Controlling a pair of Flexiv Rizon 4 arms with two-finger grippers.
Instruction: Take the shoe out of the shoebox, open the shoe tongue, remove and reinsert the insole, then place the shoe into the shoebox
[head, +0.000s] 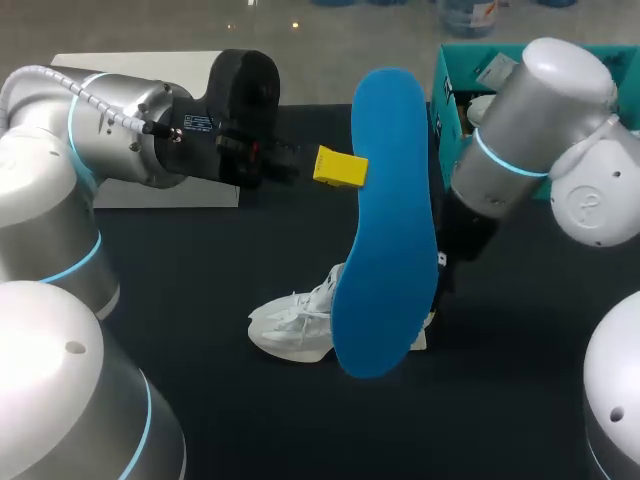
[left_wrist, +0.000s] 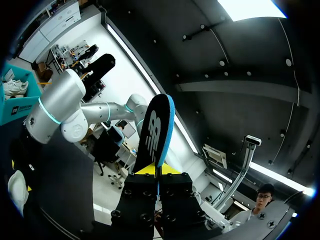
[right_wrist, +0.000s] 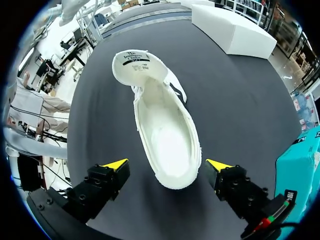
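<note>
My left gripper (head: 338, 167) is shut on the edge of the blue insole (head: 385, 220) and holds it upright in the air above the table. In the left wrist view the insole (left_wrist: 156, 131) shows its black top side and rises from between the closed fingers (left_wrist: 150, 171). The white shoe (head: 292, 322) lies on the black table, partly hidden behind the insole. My right gripper (right_wrist: 167, 165) hangs open over the shoe (right_wrist: 165, 130), its yellow tips either side of the heel end without touching. The shoe's tongue is folded forward and its inside is bare. The teal shoebox (head: 446, 92) stands at the back right.
A white box lid (head: 190, 196) lies at the back left, under my left arm. A second white shoe (left_wrist: 15, 87) sits inside the shoebox (left_wrist: 20, 110). The lid (right_wrist: 235, 30) is beyond the shoe's toe end, and the shoebox (right_wrist: 300, 165) is close beside my right gripper.
</note>
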